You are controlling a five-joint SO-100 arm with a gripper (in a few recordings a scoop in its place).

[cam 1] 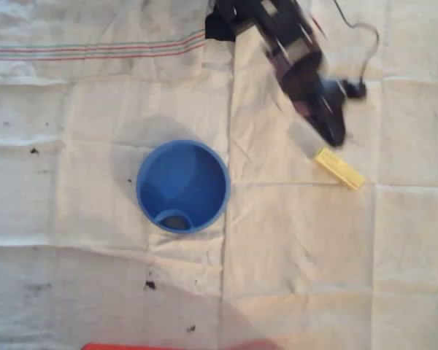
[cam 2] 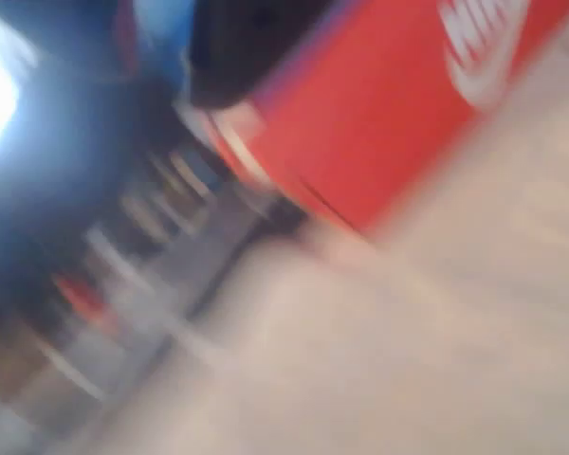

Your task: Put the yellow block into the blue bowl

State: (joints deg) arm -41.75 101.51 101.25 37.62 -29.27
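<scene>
Overhead, the yellow block lay flat on the cloth-covered worktop, at the right of the picture, angled so that its upper-left end pointed toward the arm. The blue bowl stood well apart from it, to the left and slightly nearer the bottom edge, upright and with nothing in it but a darker ring mark near its lower rim. The gripper hung just beside the block's upper-left end, its dark tip smeared by motion blur, so I could not tell whether its jaws were apart or together, nor whether it touched the block. The block had not been picked up.

The wrist view was badly blurred too; a large red object with white lettering filled its upper right, above pale cloth.

The risk, as I judged it, lay in the approach: coming in over one end of a thin, slanted bar rather than across its middle, the tip could nudge or spin the block away. A grip on the end alone might let it tilt and slip on the long carry to the bowl.
</scene>
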